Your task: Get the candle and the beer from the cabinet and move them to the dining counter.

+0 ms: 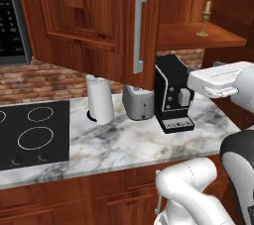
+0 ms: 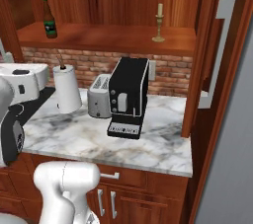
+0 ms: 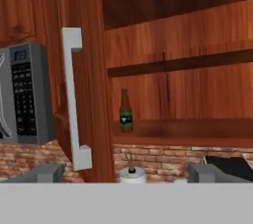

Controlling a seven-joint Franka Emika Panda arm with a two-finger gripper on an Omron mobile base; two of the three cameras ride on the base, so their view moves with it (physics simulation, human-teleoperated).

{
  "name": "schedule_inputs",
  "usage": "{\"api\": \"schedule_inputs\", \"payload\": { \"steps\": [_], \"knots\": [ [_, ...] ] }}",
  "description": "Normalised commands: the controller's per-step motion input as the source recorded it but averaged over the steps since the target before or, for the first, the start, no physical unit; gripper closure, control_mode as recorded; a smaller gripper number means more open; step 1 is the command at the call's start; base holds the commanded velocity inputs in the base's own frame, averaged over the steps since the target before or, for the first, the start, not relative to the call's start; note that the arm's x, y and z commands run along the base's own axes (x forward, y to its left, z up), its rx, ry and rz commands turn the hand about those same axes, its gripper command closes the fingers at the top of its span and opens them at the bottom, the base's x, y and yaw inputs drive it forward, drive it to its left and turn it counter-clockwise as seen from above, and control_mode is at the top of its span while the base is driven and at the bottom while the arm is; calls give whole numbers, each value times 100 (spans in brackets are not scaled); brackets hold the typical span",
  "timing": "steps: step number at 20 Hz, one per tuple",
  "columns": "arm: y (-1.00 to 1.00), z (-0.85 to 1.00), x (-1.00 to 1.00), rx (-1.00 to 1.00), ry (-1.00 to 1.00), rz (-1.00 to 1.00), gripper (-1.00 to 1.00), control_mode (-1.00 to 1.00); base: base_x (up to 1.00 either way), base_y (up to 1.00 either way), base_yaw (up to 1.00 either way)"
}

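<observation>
Glossy brown glass beer [image 3: 126, 111] and slim brass-stemmed candle [image 2: 158, 22] stood well apart on the open cabinet's [image 2: 113, 35] smooth wooden shelf, gripper [image 3: 126, 172] spread wide, empty.

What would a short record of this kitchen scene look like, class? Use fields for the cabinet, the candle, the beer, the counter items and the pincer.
cabinet: doors open, wooden shelf exposed
candle: upright on the shelf, toward its right end in the right base view
beer: upright on the same shelf, toward the left end, apart from the candle
counter items: paper towel roll, toaster, black coffee machine on the marble counter
pincer: open, holding nothing, facing the beer
</observation>
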Motion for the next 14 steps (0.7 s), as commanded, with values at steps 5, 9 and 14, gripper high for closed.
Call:
{"api": "schedule_inputs", "payload": {
  "steps": [5,9,14],
  "knots": [
    [-72,-54,71,13,48,10,-100,-100,0,0,0],
    [-12,-56,39,12,22,22,-100,-100,0,0,0],
    [-2,-21,46,16,13,16,-100,-100,0,0,0]
  ]
}}
